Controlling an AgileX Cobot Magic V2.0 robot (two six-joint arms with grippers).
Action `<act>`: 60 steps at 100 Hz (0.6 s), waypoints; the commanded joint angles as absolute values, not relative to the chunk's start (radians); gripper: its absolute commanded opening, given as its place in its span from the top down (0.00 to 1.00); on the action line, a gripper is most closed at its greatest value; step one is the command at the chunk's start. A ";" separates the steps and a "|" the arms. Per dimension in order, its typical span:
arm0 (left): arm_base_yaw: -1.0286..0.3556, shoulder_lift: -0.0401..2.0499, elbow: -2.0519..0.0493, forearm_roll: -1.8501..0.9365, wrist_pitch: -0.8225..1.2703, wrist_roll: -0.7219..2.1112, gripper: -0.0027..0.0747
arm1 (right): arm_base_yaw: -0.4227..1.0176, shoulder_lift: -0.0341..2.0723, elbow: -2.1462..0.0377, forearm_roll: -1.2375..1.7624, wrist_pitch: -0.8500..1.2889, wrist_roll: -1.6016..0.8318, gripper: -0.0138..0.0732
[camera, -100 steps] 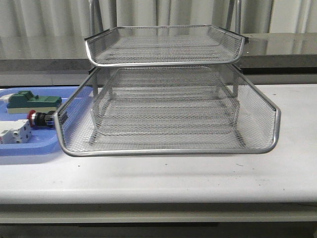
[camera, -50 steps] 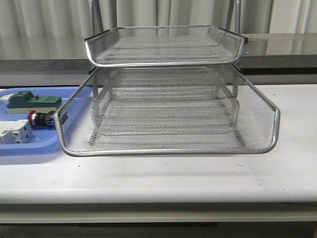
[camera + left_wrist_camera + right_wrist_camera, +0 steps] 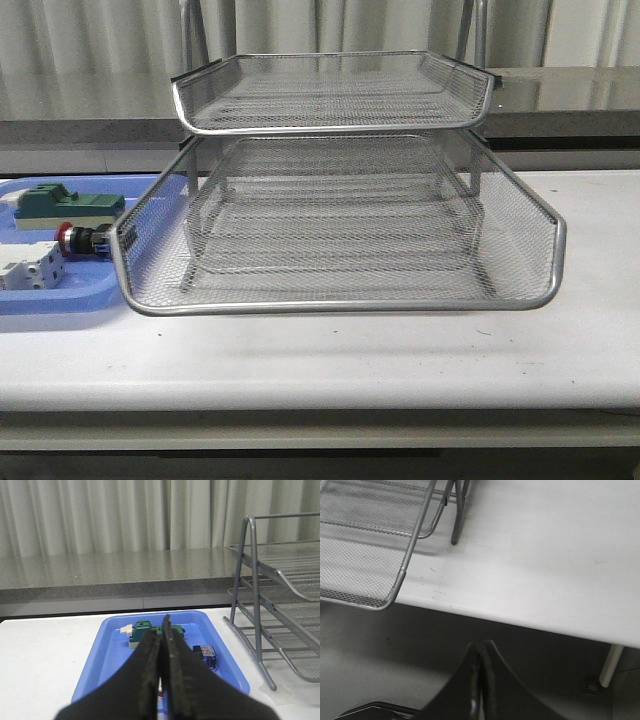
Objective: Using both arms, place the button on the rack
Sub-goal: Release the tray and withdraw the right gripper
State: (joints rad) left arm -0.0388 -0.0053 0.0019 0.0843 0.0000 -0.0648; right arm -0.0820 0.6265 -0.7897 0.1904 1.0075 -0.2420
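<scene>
My left gripper (image 3: pixel 161 645) is pressed together, the two dark fingers touching along their length with nothing between them. It is held above the near end of the blue tray (image 3: pixel 110 650) and looks along the tray toward the grey counter (image 3: pixel 100 572). In the front view neither of my arms is visible.

On the far left of the white table (image 3: pixel 400 350) lies the blue tray (image 3: pixel 60 298). In it, at the back, is the green block (image 3: pixel 66 204), and at the front the white terminal block (image 3: pixel 30 270). Between them lies the button (image 3: pixel 85 240), on its side. Its long axis goes left to right: the red cap points to the left, the black body and the blue rear block point to the right, toward the rack (image 3: pixel 340 300). The rear end is just beside the rim of the lowest tier; I cannot tell if they touch.

The rack stands in the middle of the table, its tiers open toward me.

My right gripper (image 3: pixel 479 680) is also closed, fingers together and holding nothing. It hangs beyond the front edge of the table, near the corner of the rack's lowest tier.
</scene>
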 commanded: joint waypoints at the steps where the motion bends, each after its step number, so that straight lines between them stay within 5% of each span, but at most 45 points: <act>1: -0.035 -0.036 0.045 0.082 -0.071 -0.073 0.99 | -0.081 0.626 -0.813 0.196 0.942 -0.239 0.91; 60: -0.035 -0.036 0.045 0.094 -0.101 -0.073 0.99 | -0.081 0.626 -0.813 0.196 0.943 -0.239 0.91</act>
State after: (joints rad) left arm -0.0388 -0.0053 0.0019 0.0890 0.0000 -0.0648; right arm -0.0820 0.6265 -0.7897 0.1899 1.0037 -0.2403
